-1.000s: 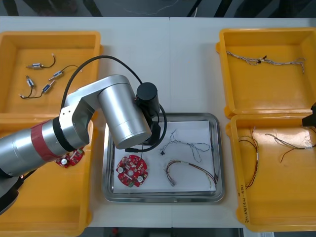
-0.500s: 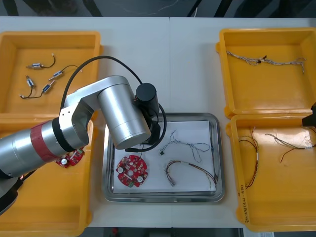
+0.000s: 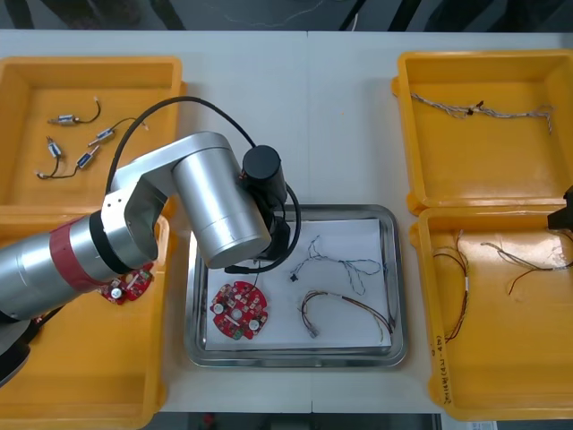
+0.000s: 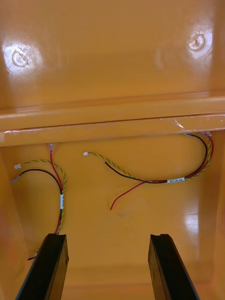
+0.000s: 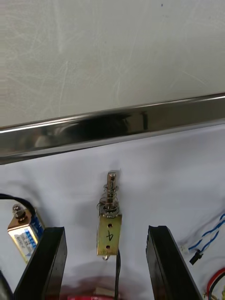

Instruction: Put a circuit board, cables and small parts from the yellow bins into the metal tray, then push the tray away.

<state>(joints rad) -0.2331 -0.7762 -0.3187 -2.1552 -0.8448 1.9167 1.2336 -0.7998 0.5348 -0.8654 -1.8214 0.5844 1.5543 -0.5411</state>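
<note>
small metal part (image 5: 108,225) lies in metal tray (image 3: 295,361) between the spread left gripper (image 5: 105,262) fingers, probably released; next, lift clear and push the tray. right gripper (image 4: 108,267), also spread, idles over yellow bin (image 4: 112,70).

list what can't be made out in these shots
Front view: the silver left arm hides the left claw and the shiny metal tray's far-left corner.
Front view: that arm partly covers the round red circuit board in the near-left yellow bin.
Right wrist view: ahead of the right claw, a red and yellow cable's white tag is too small to read.
</note>
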